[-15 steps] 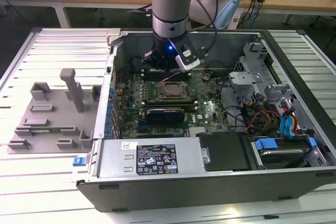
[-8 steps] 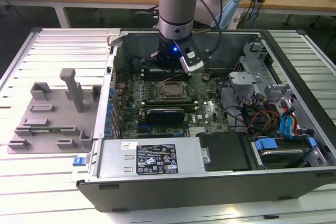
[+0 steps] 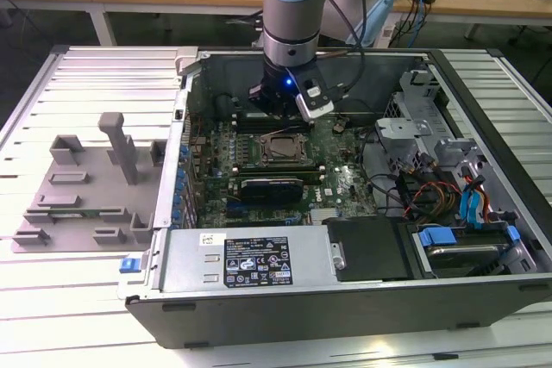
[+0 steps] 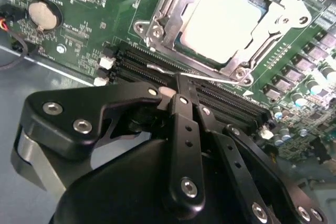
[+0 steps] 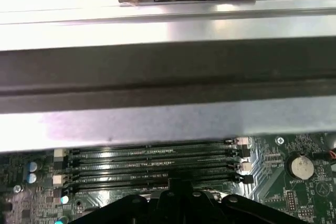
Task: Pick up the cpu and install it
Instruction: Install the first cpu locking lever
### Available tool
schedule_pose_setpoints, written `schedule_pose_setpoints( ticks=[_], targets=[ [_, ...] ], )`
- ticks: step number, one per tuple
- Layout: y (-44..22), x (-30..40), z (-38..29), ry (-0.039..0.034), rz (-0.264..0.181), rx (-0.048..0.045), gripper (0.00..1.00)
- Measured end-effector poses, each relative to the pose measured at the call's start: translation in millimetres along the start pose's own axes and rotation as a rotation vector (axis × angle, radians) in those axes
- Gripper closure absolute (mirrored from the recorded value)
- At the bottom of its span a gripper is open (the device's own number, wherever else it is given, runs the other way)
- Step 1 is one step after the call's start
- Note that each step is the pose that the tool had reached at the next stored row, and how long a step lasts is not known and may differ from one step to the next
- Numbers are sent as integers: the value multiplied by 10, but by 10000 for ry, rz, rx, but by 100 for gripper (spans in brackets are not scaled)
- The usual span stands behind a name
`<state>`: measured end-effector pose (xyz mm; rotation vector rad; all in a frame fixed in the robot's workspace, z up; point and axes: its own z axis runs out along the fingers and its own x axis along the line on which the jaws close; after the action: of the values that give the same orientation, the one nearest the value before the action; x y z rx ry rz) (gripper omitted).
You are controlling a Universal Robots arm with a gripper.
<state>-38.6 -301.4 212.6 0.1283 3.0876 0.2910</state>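
Open computer case (image 3: 259, 269) on the worktop (image 3: 78, 290). Inside, the cpu (image 4: 223, 19) lies in its socket (image 4: 160, 9), at 6 o'clock from the hand in the exterior view. Pale silvery square, dark rim, flat within the metal frame. Hand (image 4: 179, 83) over the memory slots (image 5: 152, 166), fingers drawn together, holding nothing. My judgement: keep the chip level and square, no sideways shove.

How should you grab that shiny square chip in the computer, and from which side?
Probably take the cpu by two opposite edges of its raised top plate, coming straight down. It lies flat inside the metal socket frame, which hugs it all round, so only its top is bare and no sideways approach looks open. The grip would be shallow.
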Motion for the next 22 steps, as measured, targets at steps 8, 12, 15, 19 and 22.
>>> schedule_pose_setpoints(
  ticks=[8,12,15,19,22],
  targets=[
    [-14,2,72,-186,978,83,89],
    [-25,4,103,-211,1115,97,89],
    [-41,2,118,-222,1151,105,89],
    [-49,2,121,-224,1164,113,89],
    [-48,2,117,-224,1164,114,89]
  ],
)
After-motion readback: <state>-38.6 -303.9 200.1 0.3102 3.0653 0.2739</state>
